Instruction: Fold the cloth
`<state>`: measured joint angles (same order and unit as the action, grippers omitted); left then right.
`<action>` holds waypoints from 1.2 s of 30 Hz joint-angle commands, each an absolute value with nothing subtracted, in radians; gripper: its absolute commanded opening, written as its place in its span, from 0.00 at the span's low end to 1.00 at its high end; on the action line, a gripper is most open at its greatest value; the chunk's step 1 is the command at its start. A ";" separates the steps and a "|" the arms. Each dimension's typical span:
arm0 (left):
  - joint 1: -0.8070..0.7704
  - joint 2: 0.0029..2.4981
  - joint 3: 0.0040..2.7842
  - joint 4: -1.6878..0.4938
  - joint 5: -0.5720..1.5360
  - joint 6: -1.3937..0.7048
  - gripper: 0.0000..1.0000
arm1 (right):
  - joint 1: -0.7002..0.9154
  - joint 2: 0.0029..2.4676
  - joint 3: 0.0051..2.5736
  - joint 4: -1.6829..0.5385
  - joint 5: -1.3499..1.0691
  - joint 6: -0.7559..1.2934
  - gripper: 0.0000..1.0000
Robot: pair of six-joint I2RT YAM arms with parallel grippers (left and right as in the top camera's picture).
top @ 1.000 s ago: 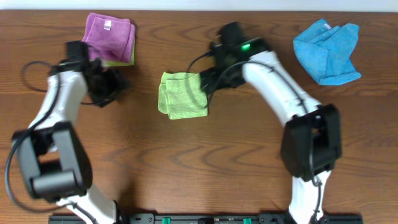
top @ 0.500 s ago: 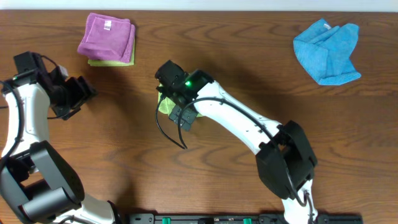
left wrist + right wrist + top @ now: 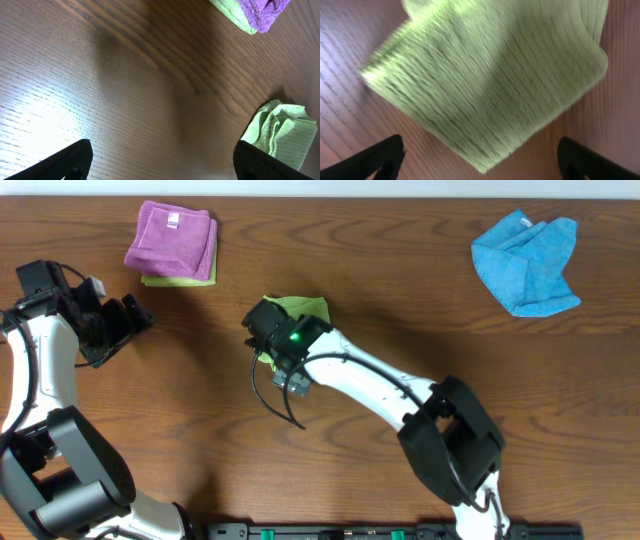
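Note:
The lime-green cloth [image 3: 303,307] lies folded on the wooden table, mostly hidden under my right wrist in the overhead view. In the right wrist view the cloth [image 3: 485,70] fills the upper frame, one corner pointing down. My right gripper [image 3: 268,330] [image 3: 480,162] is open and empty just above it, a finger on each side of that corner. My left gripper [image 3: 135,323] [image 3: 162,162] is open and empty, well to the left of the cloth. The cloth's crumpled edge shows in the left wrist view [image 3: 280,131]. No tag is visible on the lime-green cloth.
A folded purple cloth [image 3: 172,238] [image 3: 262,10] lies on a green one [image 3: 178,280] at the back left. A crumpled bright blue cloth [image 3: 525,258] lies at the back right. The right arm [image 3: 380,385] stretches across the table's middle.
My right gripper moved from the cloth's right edge toward its near side. The cloth's far edge now shows behind the wrist. My left arm drew back to the left.

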<state>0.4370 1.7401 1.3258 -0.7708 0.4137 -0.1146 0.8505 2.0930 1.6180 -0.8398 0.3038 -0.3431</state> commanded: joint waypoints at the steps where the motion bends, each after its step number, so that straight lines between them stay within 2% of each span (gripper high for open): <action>1: 0.439 1.736 1.346 -0.769 0.408 -0.077 0.92 | 0.879 2.064 1.596 -0.809 0.325 -0.385 0.86; 5: 0.439 1.736 1.346 -0.769 0.408 -0.074 0.92 | 0.880 2.064 1.561 -0.750 0.325 -0.393 0.74; 10: 0.438 1.736 1.346 -0.770 0.408 -0.073 0.92 | 0.880 2.064 1.531 -0.715 0.295 -0.406 0.72; 13: 0.438 1.736 1.346 -0.770 0.408 -0.067 0.91 | 0.876 2.064 1.515 -0.657 0.295 -0.406 0.66; 17: 0.438 1.736 1.346 -0.771 0.408 -0.050 0.91 | 0.867 2.064 1.514 -0.580 0.295 -0.406 0.35; 19: 0.438 1.736 1.346 -0.773 0.408 -0.046 0.91 | 0.861 2.064 1.513 -0.547 0.297 -0.406 0.27; 27: 0.438 1.736 1.346 -0.777 0.408 -0.044 0.92 | 0.859 2.064 1.524 -0.480 0.517 -0.396 0.16; 36: 0.438 1.736 1.346 -0.778 0.408 -0.044 0.92 | 0.859 2.049 1.524 -0.422 0.809 -0.159 0.09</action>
<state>0.4370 1.7401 1.3258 -0.7765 0.4141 -0.0662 0.8604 2.0930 1.5188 -0.4339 0.6487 -0.2829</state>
